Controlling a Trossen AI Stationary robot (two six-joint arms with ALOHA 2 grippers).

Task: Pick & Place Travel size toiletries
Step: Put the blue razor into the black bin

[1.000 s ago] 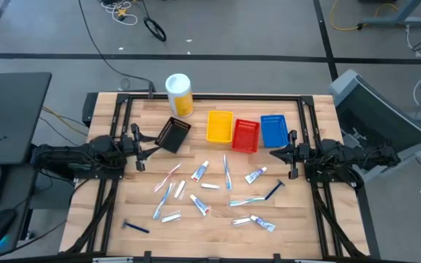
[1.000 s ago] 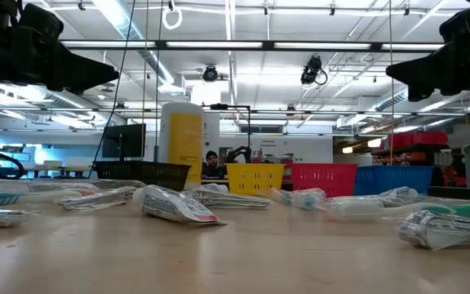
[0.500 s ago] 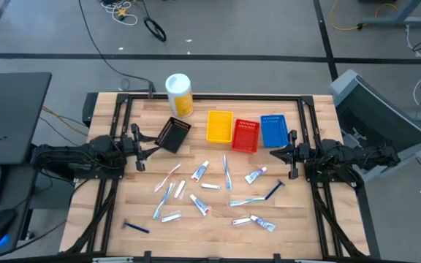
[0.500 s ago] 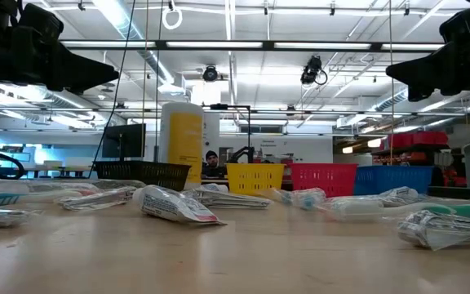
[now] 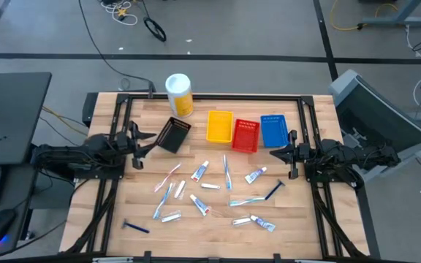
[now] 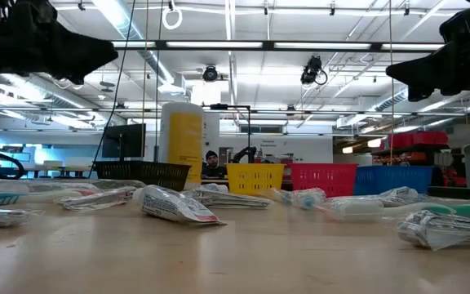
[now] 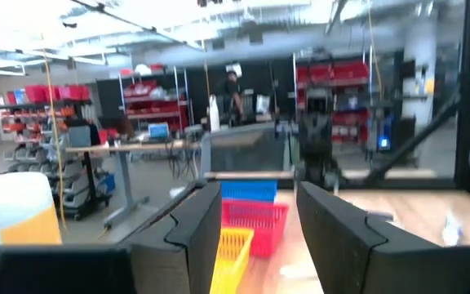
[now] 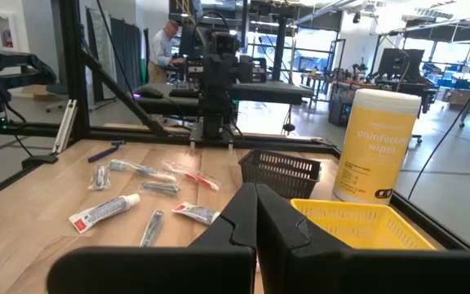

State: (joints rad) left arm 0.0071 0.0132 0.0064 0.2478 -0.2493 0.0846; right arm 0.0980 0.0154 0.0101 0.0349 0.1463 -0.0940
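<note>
wooden table [image 5: 218, 226]: four trays [image 5: 220, 126] hold nothing; left gripper [image 5: 139, 145] released, right gripper [image 5: 282, 154] clenched.

The big room has a smooth grey floor [image 5: 232, 29] with black cables [image 5: 104, 44] lying on it. Long bright lights [image 6: 243, 45] hang under the high ceiling. Far back stand shelves with red boxes [image 7: 149, 94] and long grey work tables [image 7: 243, 135]. A person [image 8: 168, 41] stands at a desk.

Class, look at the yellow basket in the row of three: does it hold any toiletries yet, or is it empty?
Empty. From above, the yellow basket shows only its bare floor, and the toiletries all lie loose on the table.
</note>
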